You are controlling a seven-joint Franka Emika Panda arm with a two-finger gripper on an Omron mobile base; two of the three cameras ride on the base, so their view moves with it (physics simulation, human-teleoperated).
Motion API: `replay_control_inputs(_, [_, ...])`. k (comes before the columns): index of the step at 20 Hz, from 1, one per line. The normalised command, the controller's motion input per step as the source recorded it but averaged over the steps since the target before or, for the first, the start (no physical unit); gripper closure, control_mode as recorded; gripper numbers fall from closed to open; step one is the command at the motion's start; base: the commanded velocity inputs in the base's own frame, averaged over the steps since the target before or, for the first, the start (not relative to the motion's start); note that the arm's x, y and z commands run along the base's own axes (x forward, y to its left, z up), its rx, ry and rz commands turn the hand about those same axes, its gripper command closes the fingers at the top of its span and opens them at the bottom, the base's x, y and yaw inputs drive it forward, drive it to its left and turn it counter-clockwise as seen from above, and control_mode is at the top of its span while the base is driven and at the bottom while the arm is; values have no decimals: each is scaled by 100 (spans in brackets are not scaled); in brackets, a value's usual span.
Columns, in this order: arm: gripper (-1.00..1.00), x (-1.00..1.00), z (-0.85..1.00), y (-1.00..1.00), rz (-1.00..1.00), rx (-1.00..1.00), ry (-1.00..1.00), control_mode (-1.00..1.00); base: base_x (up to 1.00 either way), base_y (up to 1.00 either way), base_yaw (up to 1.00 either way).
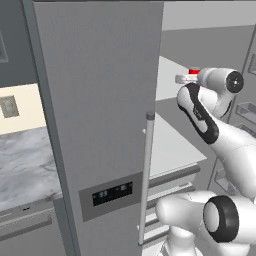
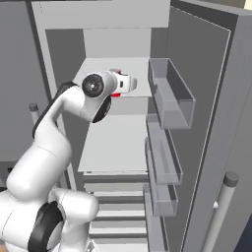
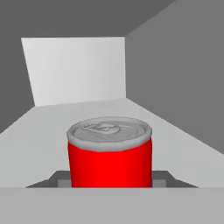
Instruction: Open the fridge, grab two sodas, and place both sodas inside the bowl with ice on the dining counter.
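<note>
Red soda can [image 3: 110, 153]: upright on the upper fridge shelf [image 2: 98, 74], long axis vertical, dead centre between my gripper's [image 3: 110, 181] finger tips. Fingers look clamped on its lower flanks. Fridge [image 1: 100, 100] stands open. I judge a straight pull back out comes next.

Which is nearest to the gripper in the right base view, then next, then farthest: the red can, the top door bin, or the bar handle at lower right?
1. Red can: at the gripper, on the upper shelf.
2. Top door bin: just right of it, on the open door.
3. Bar handle: far below, lower right.
</note>
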Motion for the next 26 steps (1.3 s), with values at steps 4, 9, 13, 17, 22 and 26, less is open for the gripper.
replay_control_inputs(4, [100, -100, 12, -11, 0, 1, -3, -100, 0, 0, 0])
replay_control_inputs(9, [100, -96, 32, 0, -2, 0, 3, -100, 0, 0, 0])
replay_control_inputs(13, [100, -89, 24, 0, -4, 0, 12, -100, 0, 0, 0])
replay_control_inputs(17, [100, -96, 12, 0, -5, 0, 12, -100, 0, 0, 0])
replay_control_inputs(22, [100, -100, 1, 1, -8, 0, 3, -100, 0, 0, 0])
replay_control_inputs(26, [100, -100, 0, 4, -6, 0, 1, -100, 0, 0, 0])
